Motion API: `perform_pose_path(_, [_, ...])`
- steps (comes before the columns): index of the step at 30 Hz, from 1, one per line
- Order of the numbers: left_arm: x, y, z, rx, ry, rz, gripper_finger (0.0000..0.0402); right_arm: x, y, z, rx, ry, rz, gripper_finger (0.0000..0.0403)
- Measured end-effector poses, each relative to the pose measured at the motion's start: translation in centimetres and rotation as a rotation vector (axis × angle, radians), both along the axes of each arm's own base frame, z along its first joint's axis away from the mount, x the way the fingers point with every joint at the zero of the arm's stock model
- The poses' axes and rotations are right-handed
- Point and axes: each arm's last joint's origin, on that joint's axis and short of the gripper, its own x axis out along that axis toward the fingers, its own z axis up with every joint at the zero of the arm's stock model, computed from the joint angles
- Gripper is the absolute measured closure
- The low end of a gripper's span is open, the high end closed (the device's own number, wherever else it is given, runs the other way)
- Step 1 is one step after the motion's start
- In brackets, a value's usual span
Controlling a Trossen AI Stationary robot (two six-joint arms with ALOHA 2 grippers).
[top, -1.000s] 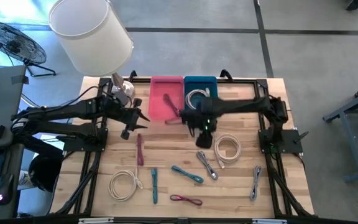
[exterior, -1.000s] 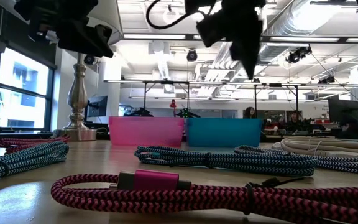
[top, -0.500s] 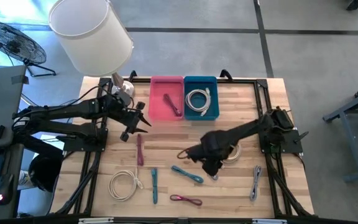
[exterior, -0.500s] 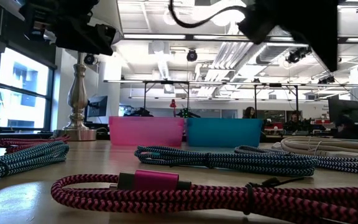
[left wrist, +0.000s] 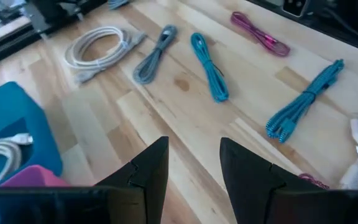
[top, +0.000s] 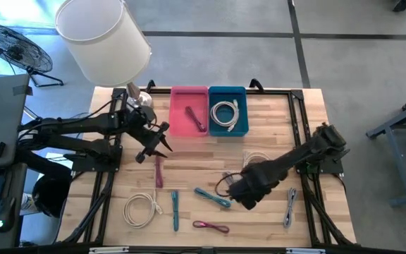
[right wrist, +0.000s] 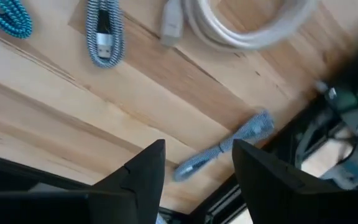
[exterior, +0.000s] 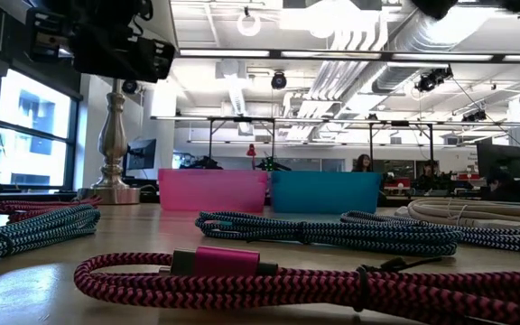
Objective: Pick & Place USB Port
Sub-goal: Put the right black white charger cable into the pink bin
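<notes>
Cables like the grey bundle (right wrist: pixel 222 148) lying on the table (right wrist: pixel 166 74) just ahead of my right pincer (right wrist: pixel 196 163), open and empty, look light, floppy and braided, so I judge its tied middle grips best.

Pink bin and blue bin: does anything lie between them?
No. In the high view the pink bin and the blue bin stand side by side, with no visible gap and nothing in between.

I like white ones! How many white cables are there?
3: a white coil in the blue bin, a second coil on the table's left, a third coil under the right arm. Others may be hidden.
</notes>
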Motion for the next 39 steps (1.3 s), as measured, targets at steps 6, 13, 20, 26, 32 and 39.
perform_pose_path(6, [0.6,0.1,-0.8,-0.001,0.030,-0.019,0.0261,-5.6,-1.4,1.3,-0.030,-0.010,-0.132,0.0237])
perform_pose_path(13, [1.3,0.3,-1.1,0.014,0.014,-0.030,0.0261,-10.7,-4.1,0.5,-0.019,-0.074,-0.274,0.0241])
perform_pose_path(20, [1.6,0.4,-1.2,0.039,-0.003,-0.040,0.0261,-11.1,-4.1,-3.1,0.151,-0.226,-0.420,0.0238])
perform_pose_path(26, [1.8,0.5,-1.0,0.054,-0.037,-0.044,0.0261,-11.5,-3.5,-5.2,0.267,-0.118,-0.452,0.0237])
perform_pose_path(32, [1.8,0.5,-0.9,0.069,-0.047,-0.054,0.0261,-11.8,-2.9,-5.3,0.268,-0.107,-0.491,0.0237])
perform_pose_path(39, [1.8,0.5,-0.9,0.069,-0.047,-0.053,0.0261,-12.3,-2.1,-5.3,0.256,-0.079,-0.546,0.0238])
